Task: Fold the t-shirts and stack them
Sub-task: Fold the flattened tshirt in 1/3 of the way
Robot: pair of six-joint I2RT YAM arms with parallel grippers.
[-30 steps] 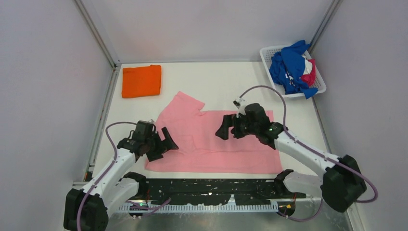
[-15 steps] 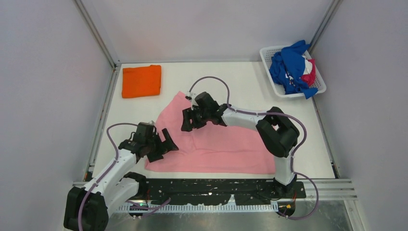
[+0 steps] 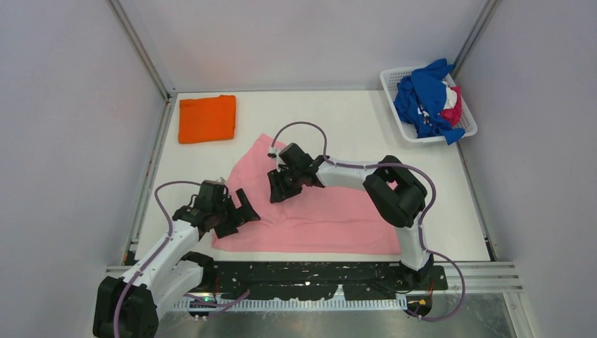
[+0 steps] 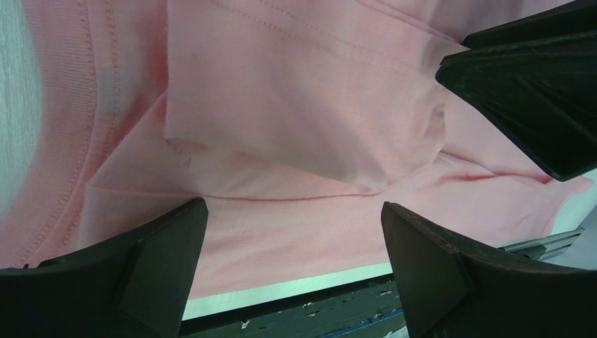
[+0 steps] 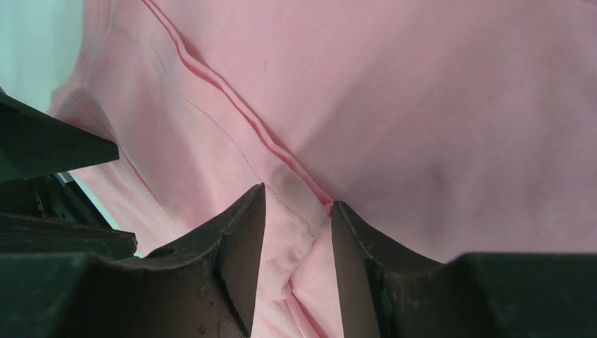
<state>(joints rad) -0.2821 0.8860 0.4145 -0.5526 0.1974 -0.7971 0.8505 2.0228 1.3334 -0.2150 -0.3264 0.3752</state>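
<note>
Top cam's not much help here: my right gripper [image 3: 283, 184] sits right over the pink tee [image 3: 331, 218], so the spot where it meets the cloth is buried under its own body. On the right wrist cam there's a fold between the jaws, but I can't tell if they're really pinching it, and the bottom edge chops off their bases. In the basket [image 3: 391, 76] the white tee [image 3: 448, 93] and magenta tee [image 3: 456, 111] are mostly buried under the blue tee [image 3: 421, 98]. The left wrist cam is mostly filled by part of the pink one.
</note>
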